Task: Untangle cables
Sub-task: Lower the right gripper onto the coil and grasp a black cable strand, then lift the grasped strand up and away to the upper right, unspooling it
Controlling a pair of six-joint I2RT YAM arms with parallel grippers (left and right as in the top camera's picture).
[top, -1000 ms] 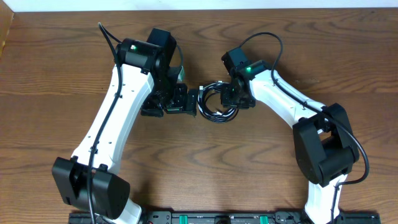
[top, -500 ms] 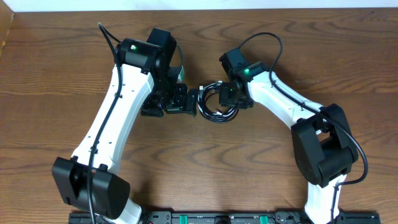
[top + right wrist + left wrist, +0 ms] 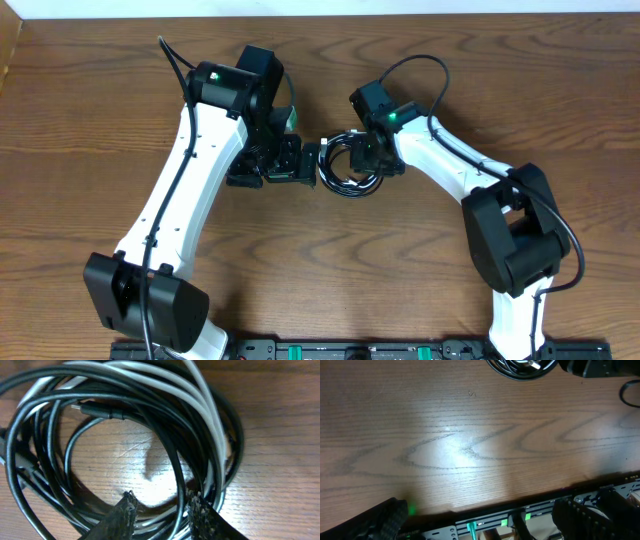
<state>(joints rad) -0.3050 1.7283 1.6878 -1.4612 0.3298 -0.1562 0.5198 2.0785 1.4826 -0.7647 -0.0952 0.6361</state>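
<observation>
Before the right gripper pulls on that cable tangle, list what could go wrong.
The right gripper, open, straddles a few strands of the coiled thin black and white cables; a pull may drag the whole coil. The black plug end lies inside the loops and may snag. The left gripper is open, holding nothing, so nothing anchors the coil.

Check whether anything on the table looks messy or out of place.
Yes: the cables lie in one tangled coil in the middle of the table. In the right wrist view the white cord weaves through the black loops, and a black plug lies inside the coil. Nothing else stands out.
</observation>
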